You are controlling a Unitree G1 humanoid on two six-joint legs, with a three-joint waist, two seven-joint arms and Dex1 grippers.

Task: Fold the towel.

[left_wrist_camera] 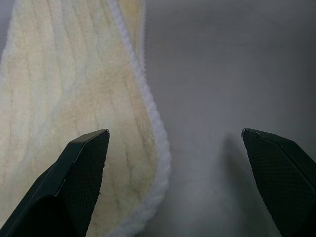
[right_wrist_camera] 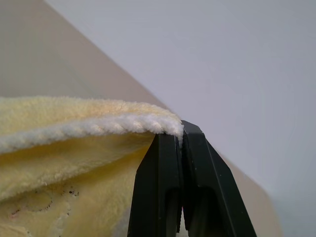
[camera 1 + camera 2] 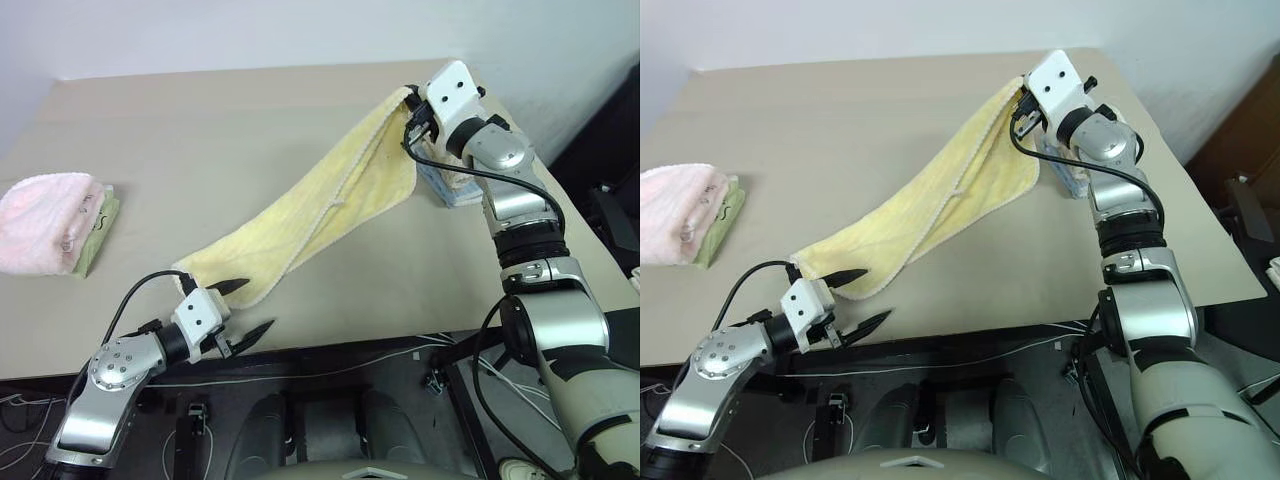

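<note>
Nearest, the left hand [image 3: 240, 309] hovers at the counter's [image 3: 200, 160] front edge with its two black fingers spread wide and empty, the towel's [image 3: 320, 205] near end lying just ahead of them, one finger over the fabric and the other over bare counter. From there the pale yellow towel runs diagonally up and away, sagging in a soft, twisted band, which suggests it is light, limp and will drape or bunch rather than hold any shape. Its whitish corded hem looks like the firmest place to pinch, ideally at the near corner. Farthest, the right hand [image 2: 181, 143] is clamped tight on the far corner's hem, holding it raised above the counter.
</note>
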